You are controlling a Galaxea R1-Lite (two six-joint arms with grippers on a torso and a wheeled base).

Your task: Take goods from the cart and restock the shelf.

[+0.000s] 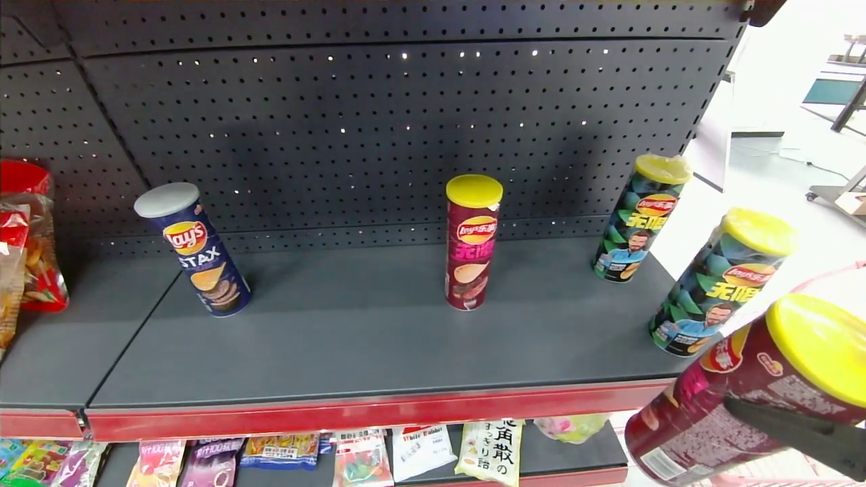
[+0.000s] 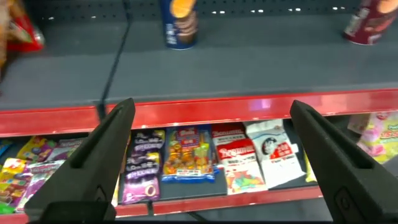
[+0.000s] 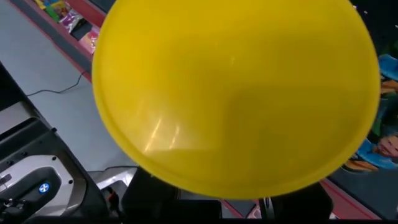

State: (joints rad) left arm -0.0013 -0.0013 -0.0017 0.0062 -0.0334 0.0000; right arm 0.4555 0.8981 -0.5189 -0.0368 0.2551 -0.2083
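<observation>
A maroon chip can with a yellow lid (image 1: 683, 419) hangs tilted at the lower right, off the shelf's right end, and my right gripper (image 1: 744, 406) is shut on it. Its yellow lid (image 3: 236, 93) faces the right wrist camera. On the grey shelf board (image 1: 379, 352) stand a blue can (image 1: 196, 250) at the left, a maroon can (image 1: 471, 243) in the middle and two green cans (image 1: 639, 220) (image 1: 720, 284) at the right. My left gripper (image 2: 211, 168) is open and holds nothing, in front of the red shelf edge (image 2: 205, 106).
Snack bags (image 1: 27, 250) lie at the shelf's far left. Several snack packets (image 2: 193, 155) fill the lower shelf. Wide bare stretches of board lie between the standing cans. The perforated back panel (image 1: 379, 135) closes the rear.
</observation>
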